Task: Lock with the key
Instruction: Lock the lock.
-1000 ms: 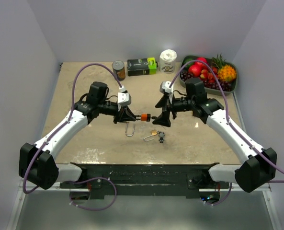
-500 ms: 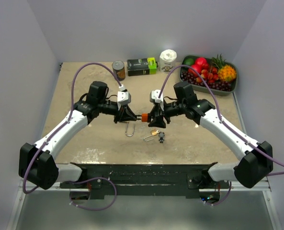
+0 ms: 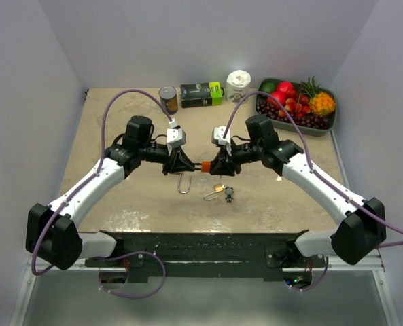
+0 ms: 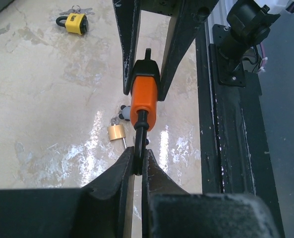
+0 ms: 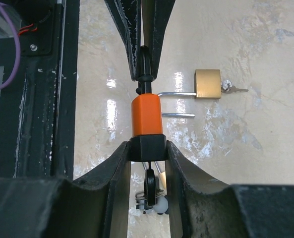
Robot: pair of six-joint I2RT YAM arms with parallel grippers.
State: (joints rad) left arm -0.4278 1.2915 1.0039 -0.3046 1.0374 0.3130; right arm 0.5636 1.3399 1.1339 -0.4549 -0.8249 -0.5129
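The left hand (image 4: 138,159) pinches the orange lock's (image 5: 147,116) thin black bar, and the right hand (image 5: 147,148) squeezes its black end, up in the air near the little gold lock (image 5: 207,83) on the bench (image 5: 265,54). They look ready to lock it. Next, the right hand must grab and twist the black key (image 5: 150,184).

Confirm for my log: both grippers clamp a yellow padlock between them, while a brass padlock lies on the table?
No: the left gripper and right gripper clamp an orange padlock, as the left wrist view shows; the yellow padlock lies on the table. The rest holds.
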